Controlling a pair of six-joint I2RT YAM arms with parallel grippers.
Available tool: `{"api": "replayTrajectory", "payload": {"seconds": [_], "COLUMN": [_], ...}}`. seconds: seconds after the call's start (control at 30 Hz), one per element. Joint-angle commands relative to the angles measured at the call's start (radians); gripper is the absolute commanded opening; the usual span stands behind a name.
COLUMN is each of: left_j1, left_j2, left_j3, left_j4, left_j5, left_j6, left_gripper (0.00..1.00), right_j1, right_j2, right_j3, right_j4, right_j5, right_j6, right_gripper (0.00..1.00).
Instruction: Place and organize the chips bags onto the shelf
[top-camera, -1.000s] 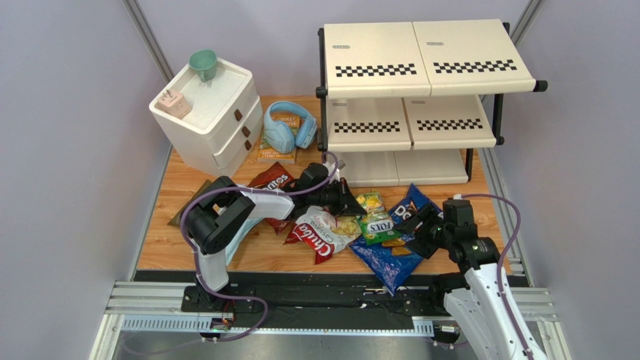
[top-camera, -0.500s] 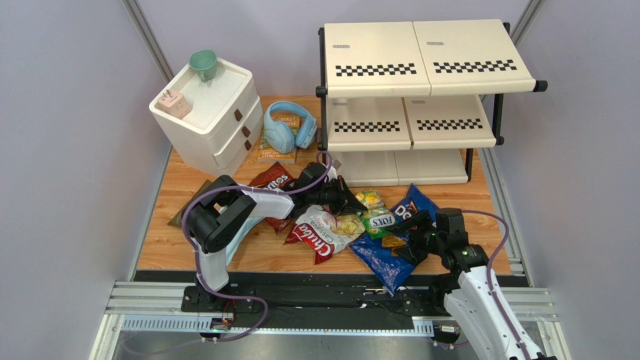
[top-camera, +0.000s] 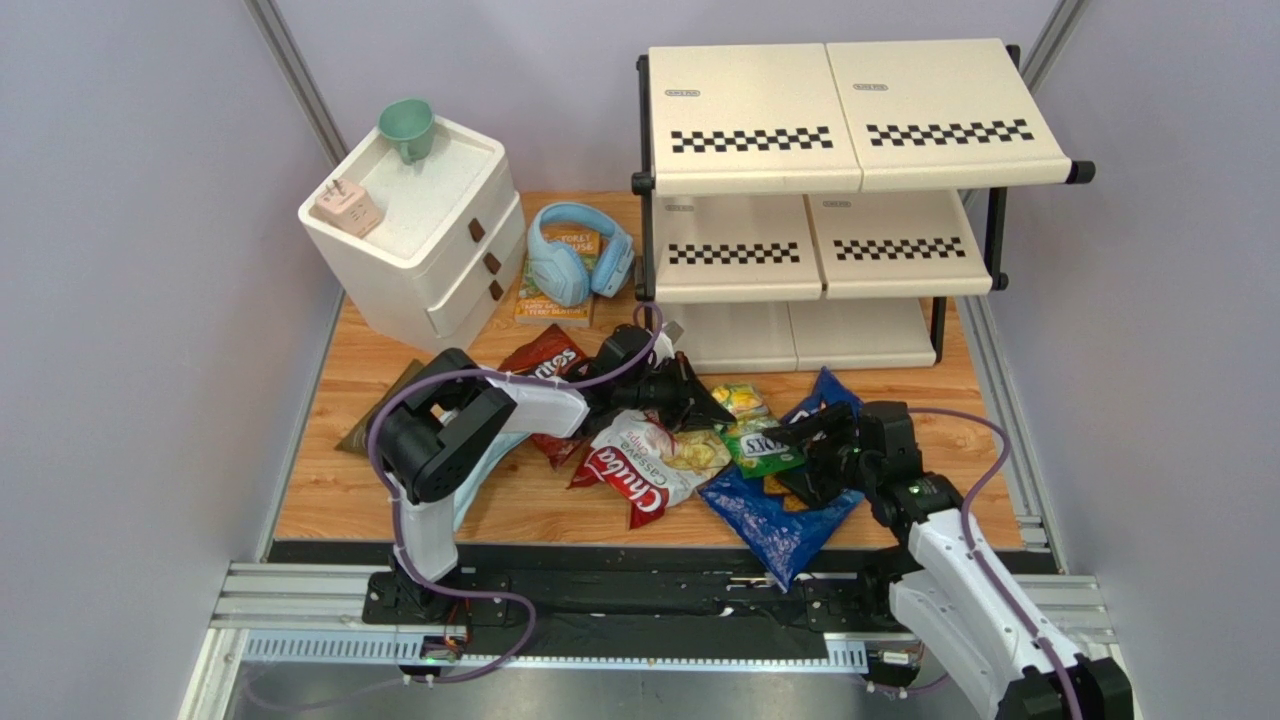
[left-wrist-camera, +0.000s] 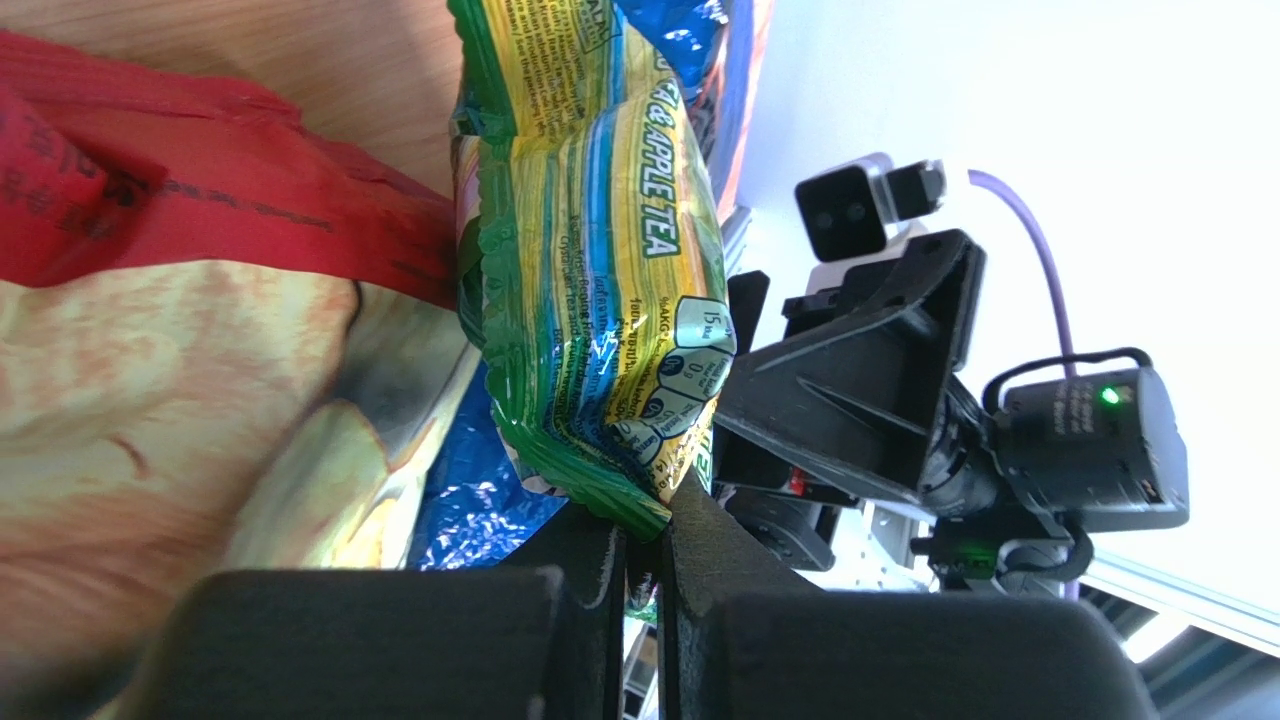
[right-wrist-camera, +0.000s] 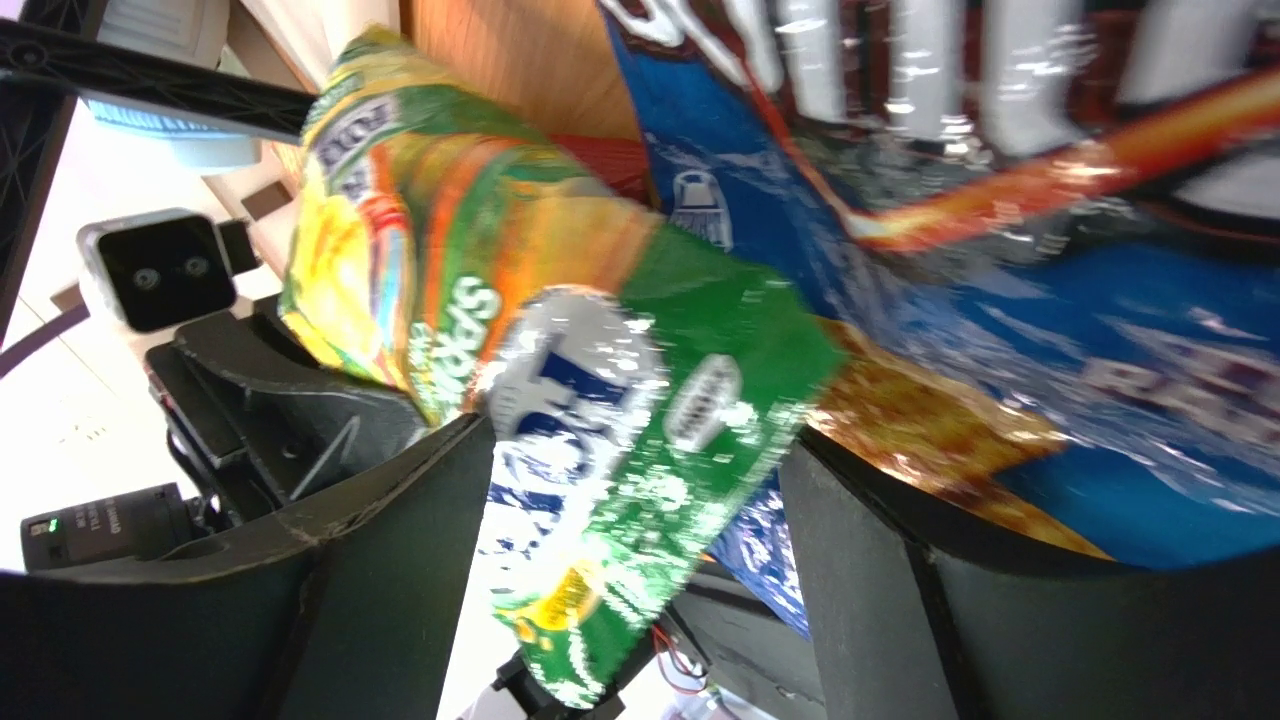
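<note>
The small green-yellow chips bag (top-camera: 751, 438) hangs between my two grippers above the pile. My left gripper (top-camera: 715, 407) is shut on one sealed edge of that bag (left-wrist-camera: 601, 255). At its other end my right gripper (top-camera: 807, 450) is open, its fingers either side of the bag (right-wrist-camera: 631, 435) without pressing it. Under them lies the blue Doritos bag (top-camera: 781, 518). The white-and-red bag (top-camera: 639, 468) and the red Doritos bag (top-camera: 541, 357) lie beside the left arm. A pale-blue bag (top-camera: 478, 480) shows partly under that arm. The cream shelf (top-camera: 842, 135) stands at the back right, with no bags on its boards.
A white three-drawer cabinet (top-camera: 428, 240) at the back left carries a green cup (top-camera: 407, 128) and a small pink item (top-camera: 349, 206). Blue headphones (top-camera: 576, 255) rest on an orange book (top-camera: 549, 300). The wooden table (top-camera: 376, 503) ends at a black rail in front.
My right gripper has moved left over the blue bag and now straddles the green-yellow bag's free end, its jaws a little wider. The left gripper has kept its hold and place.
</note>
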Motion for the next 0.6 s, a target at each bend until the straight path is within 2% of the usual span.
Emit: {"api": "replayTrajectory", "payload": {"seconds": [0.0, 0.13, 0.4, 0.5, 0.57], "left_j1": [-0.009, -0.009, -0.013, -0.019, -0.024], "left_j2": [0.012, 0.015, 0.037, 0.034, 0.03], "left_j3": [0.028, 0.029, 0.025, 0.032, 0.043], "left_j4": [0.069, 0.075, 0.106, 0.112, 0.114], "left_j5": [0.064, 0.08, 0.107, 0.119, 0.126], "left_j6": [-0.008, -0.011, -0.047, -0.06, -0.068], "left_gripper": [0.0, 0.0, 0.0, 0.0, 0.0], "right_j1": [0.06, 0.124, 0.154, 0.154, 0.154], "right_j2": [0.017, 0.008, -0.003, 0.012, 0.025], "right_j3": [-0.009, -0.027, -0.05, -0.071, -0.078], "right_j4": [0.149, 0.178, 0.195, 0.212, 0.218], "right_j5": [0.057, 0.115, 0.169, 0.177, 0.183], "right_j6": [0.099, 0.152, 0.204, 0.201, 0.199], "right_gripper": [0.76, 0.76, 0.75, 0.73, 0.68]}}
